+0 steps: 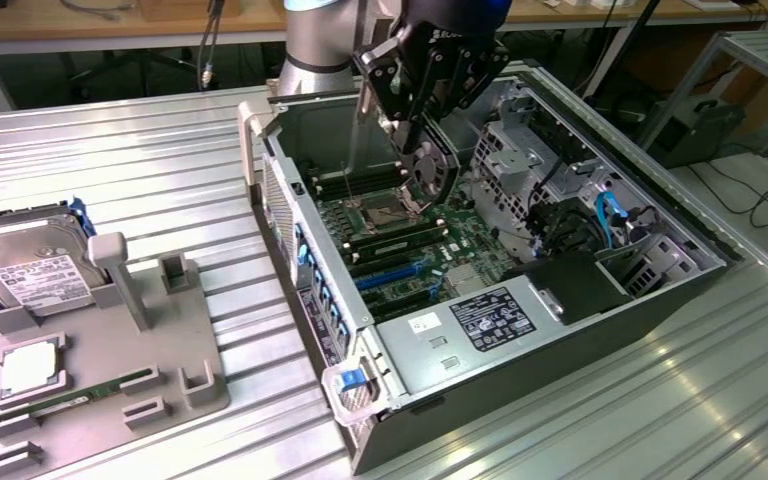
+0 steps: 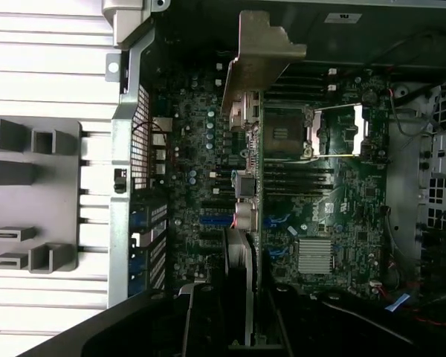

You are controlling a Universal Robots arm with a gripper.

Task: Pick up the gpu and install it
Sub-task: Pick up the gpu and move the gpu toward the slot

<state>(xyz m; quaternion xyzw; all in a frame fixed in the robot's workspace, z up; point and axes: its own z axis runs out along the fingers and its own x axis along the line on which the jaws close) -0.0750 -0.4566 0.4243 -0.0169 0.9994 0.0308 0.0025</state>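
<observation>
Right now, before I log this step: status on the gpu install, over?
Gripper shut on gpu. That gpu held above motherboard inside open case, not seated. Nothing visible between them.

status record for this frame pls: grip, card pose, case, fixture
grip: hand shut on the gpu
card pose: on edge, bracket end toward the case's far side wall, over the motherboard; contact with a slot cannot be told
case: pc case on its side, open side up
fixture: grey fixture at the exterior view's left, hard drive lying on it
</observation>
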